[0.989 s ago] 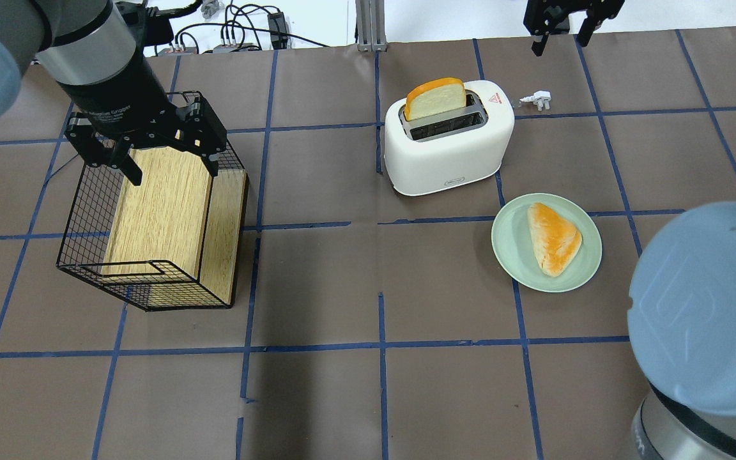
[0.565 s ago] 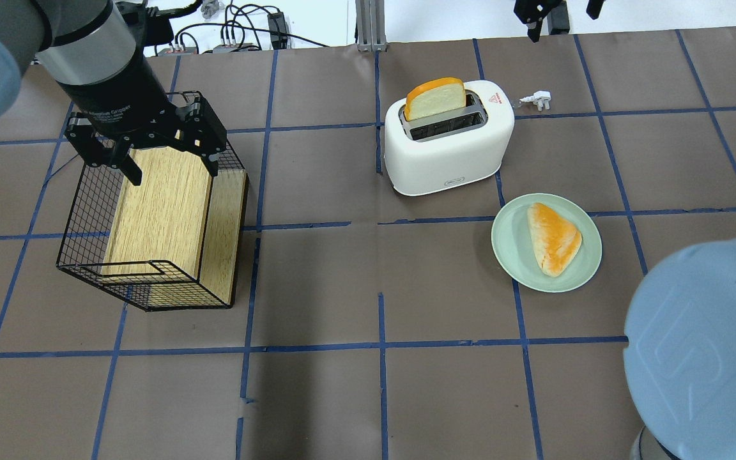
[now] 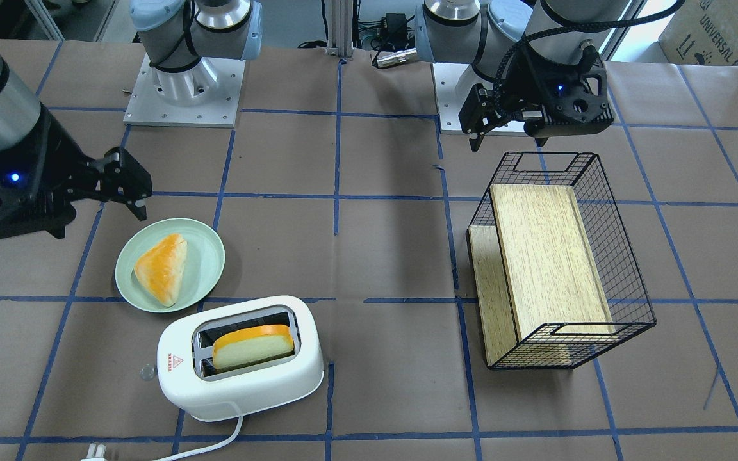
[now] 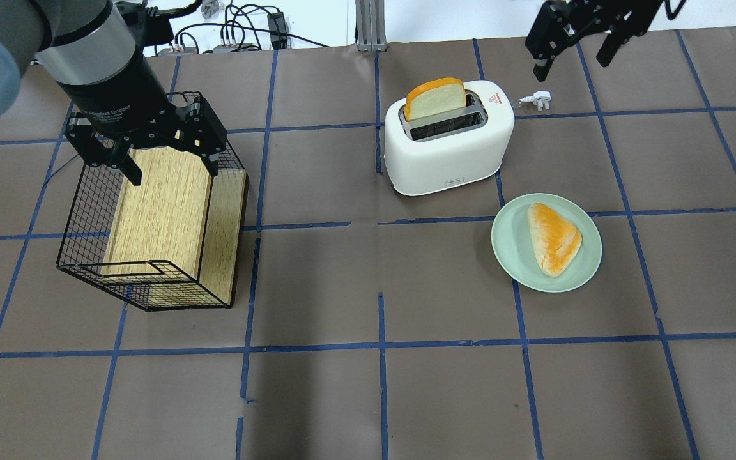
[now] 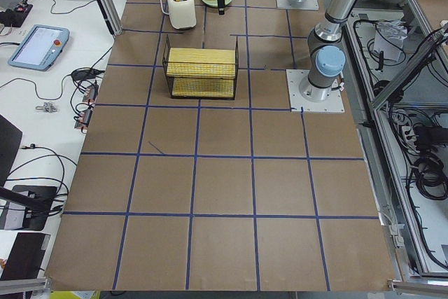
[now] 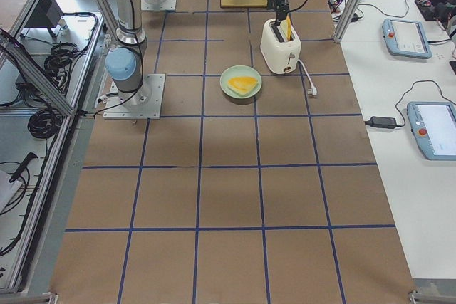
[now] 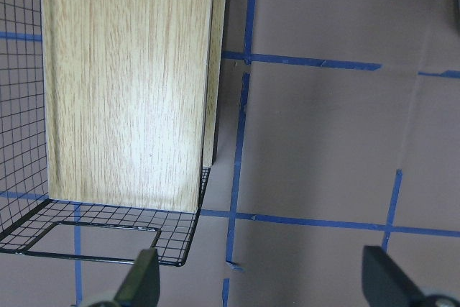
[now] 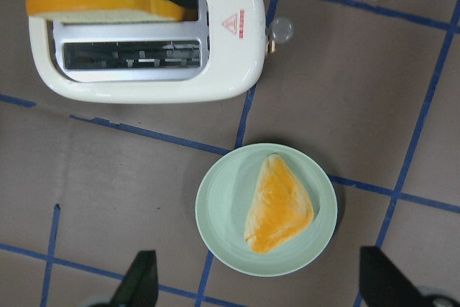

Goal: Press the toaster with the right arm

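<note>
The white toaster (image 4: 448,150) stands at the table's far middle, with a bread slice (image 4: 435,97) sticking up from one slot. It also shows in the front view (image 3: 241,384) and the right wrist view (image 8: 223,62). Its clear lever knob (image 8: 279,29) is on the end with the red triangle, also in the front view (image 3: 147,372). My right gripper (image 4: 571,62) is open and empty. It hangs high over the table by the toaster and plate and touches nothing; it also shows in the front view (image 3: 129,187) and its own wrist view (image 8: 259,285). My left gripper (image 4: 172,169) is open and empty over the wire basket.
A green plate (image 4: 508,249) with a triangular pastry (image 4: 553,237) sits just right of the toaster, toward the robot. The toaster's white plug (image 4: 537,99) lies on the table beyond the knob. A black wire basket (image 4: 87,211) with wooden boards stands at the left.
The right gripper drew back to the far edge, then came nearer and higher. The right arm's blue elbow cap has left the lower right of the overhead view. The left arm has not moved.
</note>
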Action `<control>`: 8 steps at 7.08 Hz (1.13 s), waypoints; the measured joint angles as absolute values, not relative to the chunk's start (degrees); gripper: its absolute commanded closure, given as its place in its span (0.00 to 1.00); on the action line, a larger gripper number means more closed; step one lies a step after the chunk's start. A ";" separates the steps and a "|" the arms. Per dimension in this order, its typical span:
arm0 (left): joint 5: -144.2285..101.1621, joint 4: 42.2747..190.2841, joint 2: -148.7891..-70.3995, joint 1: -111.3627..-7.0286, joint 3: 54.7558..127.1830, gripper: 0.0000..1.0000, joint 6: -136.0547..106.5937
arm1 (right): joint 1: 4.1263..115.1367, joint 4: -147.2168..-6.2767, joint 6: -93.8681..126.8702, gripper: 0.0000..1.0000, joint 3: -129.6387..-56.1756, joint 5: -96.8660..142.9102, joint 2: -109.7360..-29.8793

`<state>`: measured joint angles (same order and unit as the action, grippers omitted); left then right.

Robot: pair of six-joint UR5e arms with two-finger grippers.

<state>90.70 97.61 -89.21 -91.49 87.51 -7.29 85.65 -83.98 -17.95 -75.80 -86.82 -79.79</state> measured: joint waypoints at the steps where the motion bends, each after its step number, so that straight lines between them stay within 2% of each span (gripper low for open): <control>1: 90.70 97.61 -89.20 -91.49 87.50 0.00 -7.30 | 84.78 -84.04 -17.91 0.00 -80.80 -86.63 -84.02; 5: 90.70 97.64 -89.21 -91.49 87.50 0.00 -7.29 | 84.31 -85.82 -17.83 0.00 -88.77 -87.22 -92.21; 8: 90.70 97.63 -89.21 -91.49 87.53 0.00 -7.29 | 84.37 -91.75 -17.67 0.00 -92.32 -87.43 -93.30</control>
<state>90.70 97.63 -89.21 -91.49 87.53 -7.29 84.37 -91.75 -17.67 -92.32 -87.43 -93.30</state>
